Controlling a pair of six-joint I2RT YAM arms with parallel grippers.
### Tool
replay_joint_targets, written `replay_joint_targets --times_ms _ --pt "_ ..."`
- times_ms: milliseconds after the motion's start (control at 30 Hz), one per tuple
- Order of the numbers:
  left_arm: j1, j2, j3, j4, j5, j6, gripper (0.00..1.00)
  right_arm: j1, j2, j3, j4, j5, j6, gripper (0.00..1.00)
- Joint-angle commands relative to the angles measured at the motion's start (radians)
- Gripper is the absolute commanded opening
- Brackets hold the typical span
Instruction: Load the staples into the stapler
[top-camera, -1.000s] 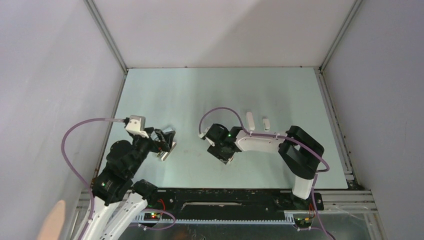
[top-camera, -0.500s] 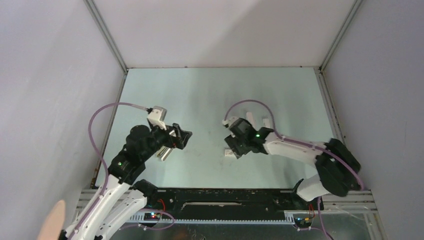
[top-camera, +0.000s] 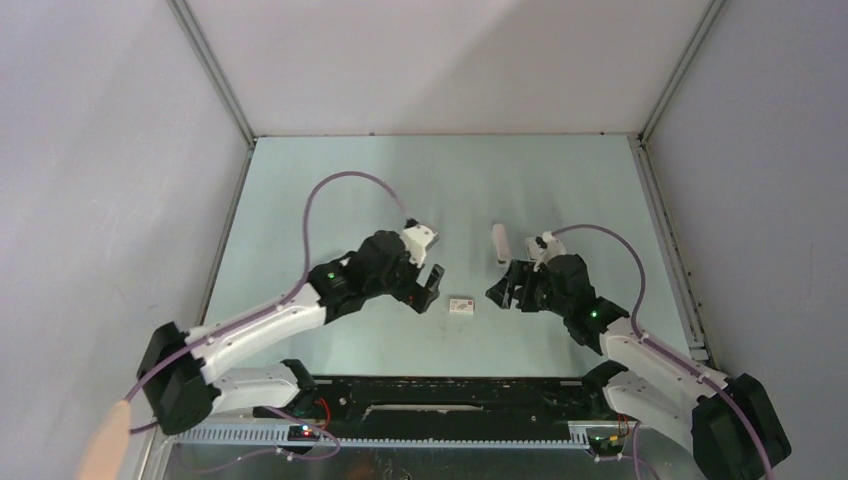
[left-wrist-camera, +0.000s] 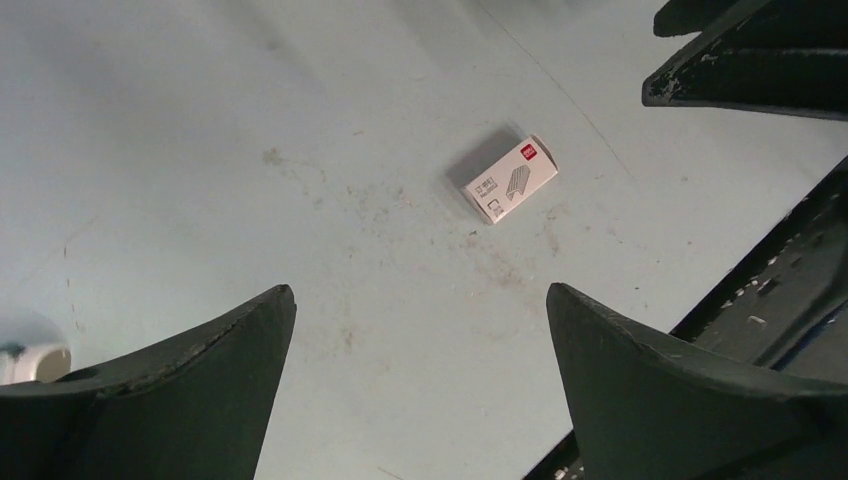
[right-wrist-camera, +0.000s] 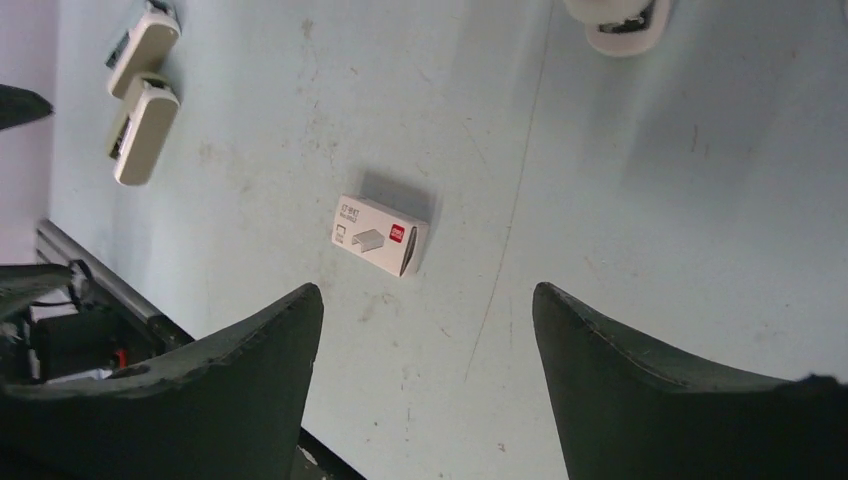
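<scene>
I find the staples box (top-camera: 461, 305) lying flat on the pale table (top-camera: 350, 190), printed face up. It is a small white carton with a drawing of a staple strip and a red mark at one end. It is closed, so I cannot see the staples themselves. Nothing touches it.

The left gripper (top-camera: 427, 290) hangs just beside the box on the left arm's side, clear of it. In the left wrist view its fingers (left-wrist-camera: 200, 380) stand wide apart over bare table with nothing between them, so I record this claw as spread and empty. The box sits ahead of those fingers, toward the right arm.

The right gripper (top-camera: 508, 292) hangs just beside the box on the opposite side, also clear of it. In the right wrist view its fingers (right-wrist-camera: 250, 370) are parted and the box lies beyond the tips, not between them, so this claw is likewise apart and carrying nothing. The box therefore sits between the two claws.

A white stapler (top-camera: 500, 243) lies on the far side of the box, nearer the right claw and apart from the box.

Two beige oblong pieces (right-wrist-camera: 141, 128) with grey edges lie side by side past the box on the left arm's side, well apart from it. I see them only in the right wrist view, and I cannot tell what they are.
</scene>
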Motion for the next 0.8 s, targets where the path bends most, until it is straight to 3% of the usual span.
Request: replay_joint_targets --times_ms 0,167,367,767 --pt "-0.058 0.135 0.093 0.011 -0.005 0.182 1.0 -0.066 -0.047 -0.109 0.24 -0.157 0.173 0.8" --pt "-0.083 0.276 0.111 0.077 0.072 0.325 1.0 -0.147 -0.044 -0.231 0.433 -0.263 0.3 0.84" --pt "-0.088 0.432 0.138 0.126 0.126 0.434 0.94 -0.158 -0.003 -0.265 0.498 -0.271 0.317 0.86" --pt "-0.098 0.614 0.173 0.251 0.144 0.497 0.8 -0.165 0.198 -0.268 0.662 -0.316 0.35 0.86"
